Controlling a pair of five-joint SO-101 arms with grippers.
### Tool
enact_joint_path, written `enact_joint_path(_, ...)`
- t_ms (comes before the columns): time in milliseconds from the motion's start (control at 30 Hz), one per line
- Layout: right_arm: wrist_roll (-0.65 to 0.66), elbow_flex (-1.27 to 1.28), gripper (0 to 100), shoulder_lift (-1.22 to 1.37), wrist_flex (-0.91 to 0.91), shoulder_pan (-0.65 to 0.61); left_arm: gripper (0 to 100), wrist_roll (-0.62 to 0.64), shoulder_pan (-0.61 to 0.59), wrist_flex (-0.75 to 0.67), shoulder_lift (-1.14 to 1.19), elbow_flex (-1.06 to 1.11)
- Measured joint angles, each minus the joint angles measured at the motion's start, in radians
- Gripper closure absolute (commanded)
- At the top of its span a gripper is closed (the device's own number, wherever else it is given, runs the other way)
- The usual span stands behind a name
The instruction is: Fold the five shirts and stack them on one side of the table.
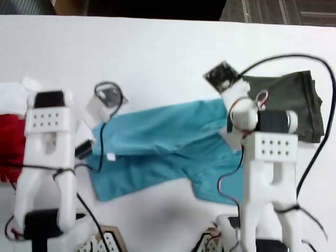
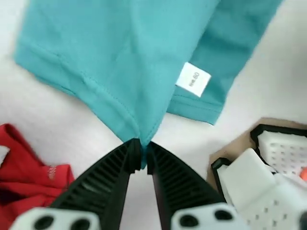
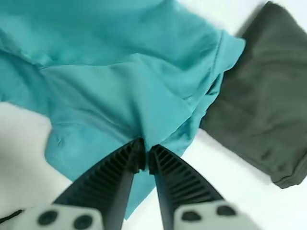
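Note:
A teal shirt (image 1: 157, 144) lies stretched across the middle of the white table (image 1: 157, 58). My left gripper (image 2: 142, 151) is shut on a pinch of the teal shirt (image 2: 124, 62) at its hem corner, near a white label (image 2: 193, 79). My right gripper (image 3: 143, 152) is shut on a fold of the teal shirt (image 3: 120, 91) at its other end. A folded dark green shirt (image 1: 294, 102) lies at the right side, touching the teal one; it is the dark green shirt (image 3: 259, 100) beside my right gripper. A red shirt (image 1: 10, 147) sits at the left edge.
A white garment (image 1: 13, 97) lies above the red one at the far left. The red shirt (image 2: 24, 167) is close beside my left gripper. The arm bases (image 1: 52, 231) stand along the near edge, with cables trailing. The far half of the table is bare.

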Motion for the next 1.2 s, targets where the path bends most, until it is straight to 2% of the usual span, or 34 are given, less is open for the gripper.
enact_joint_path(133,0.038,0.101,97.9,-0.121,0.000,0.014,97,-0.017,0.003,-0.051,-0.091,0.160)
enact_joint_path(300,0.106,0.109,97.9,-0.207,0.014,0.087,97,-0.017,0.003,-0.114,-0.129,0.293)
enact_joint_path(567,0.227,0.129,97.9,-0.212,0.032,0.244,97,-0.017,0.003,-0.178,-0.130,0.371)
enact_joint_path(1033,0.235,0.252,97.9,-0.213,0.049,0.256,97,-0.017,0.006,-0.178,-0.133,0.411)
enact_joint_path(1200,0.235,0.250,97.9,-0.259,0.094,0.256,97,-0.018,0.068,-0.178,-0.133,0.456)
